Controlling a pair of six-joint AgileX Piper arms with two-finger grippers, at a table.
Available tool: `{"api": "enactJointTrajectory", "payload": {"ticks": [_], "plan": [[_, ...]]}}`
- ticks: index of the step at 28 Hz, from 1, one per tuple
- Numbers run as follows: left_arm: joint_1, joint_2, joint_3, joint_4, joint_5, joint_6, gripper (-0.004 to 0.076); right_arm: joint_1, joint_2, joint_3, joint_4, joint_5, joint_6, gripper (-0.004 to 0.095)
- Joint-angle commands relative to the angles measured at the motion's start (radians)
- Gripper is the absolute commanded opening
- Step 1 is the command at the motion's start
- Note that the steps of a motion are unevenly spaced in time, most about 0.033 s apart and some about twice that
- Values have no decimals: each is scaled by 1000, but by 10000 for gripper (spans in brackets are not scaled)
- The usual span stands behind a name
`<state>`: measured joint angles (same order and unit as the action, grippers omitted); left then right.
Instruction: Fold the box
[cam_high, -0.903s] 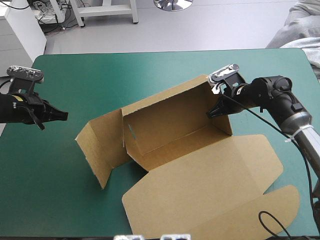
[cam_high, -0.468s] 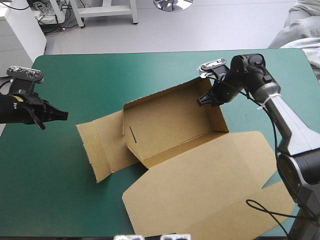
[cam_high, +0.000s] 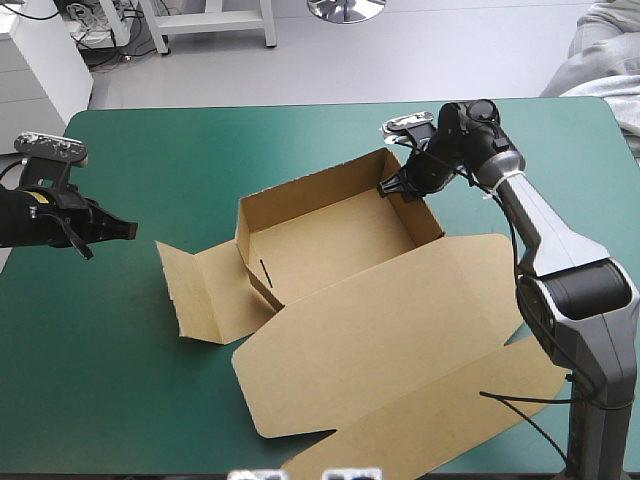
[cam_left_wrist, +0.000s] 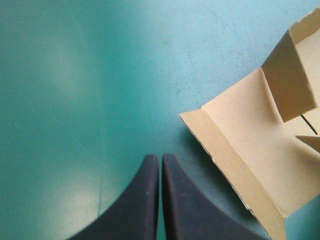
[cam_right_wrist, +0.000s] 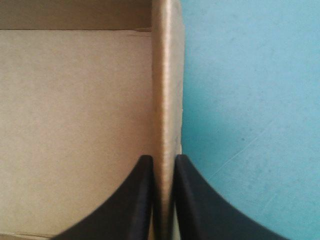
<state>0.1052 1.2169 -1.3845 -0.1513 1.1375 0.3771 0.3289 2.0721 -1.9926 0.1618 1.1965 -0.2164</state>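
Note:
The brown box (cam_high: 330, 240) stands mid-table as an open tray with its walls raised. Its broad lid (cam_high: 400, 350) lies flat toward the front edge, and one side flap (cam_high: 205, 290) lies flat at the left. My right gripper (cam_high: 392, 187) is shut on the box at the tray's far right corner. In the right wrist view the wall's edge (cam_right_wrist: 167, 90) runs between the black fingers of the right gripper (cam_right_wrist: 163, 162). My left gripper (cam_high: 125, 231) hovers shut near the table's left edge, apart from the box. In its own view the left gripper (cam_left_wrist: 160, 160) points beside the flat flap (cam_left_wrist: 245, 145).
The lid's outer flap (cam_high: 450, 435) reaches the table's front edge. The teal-green cover (cam_high: 180, 150) stretches between the left gripper and the box and along the far edge.
My right gripper has swung toward the far left, holding the box's wall, so the tray has slid and turned left. The left side flap has dropped flat. The left arm has stayed still.

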Motion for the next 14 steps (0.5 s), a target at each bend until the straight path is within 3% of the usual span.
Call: {"api": "enactJointTrajectory", "payload": {"ticks": [1,4,6,14], "plan": [[1,-25,-24,-13,-53,-7,5,4,-52,-42,26,56,-11,404],[1,-25,-24,-13,-53,-7,5,4,-52,-80,24,57,-13,678],[1,-25,-24,-13,-53,-7,5,4,-56,-112,26,57,-2,786],[1,-25,-24,-13,-53,-7,5,4,-178,-65,39,60,-11,792]]}}
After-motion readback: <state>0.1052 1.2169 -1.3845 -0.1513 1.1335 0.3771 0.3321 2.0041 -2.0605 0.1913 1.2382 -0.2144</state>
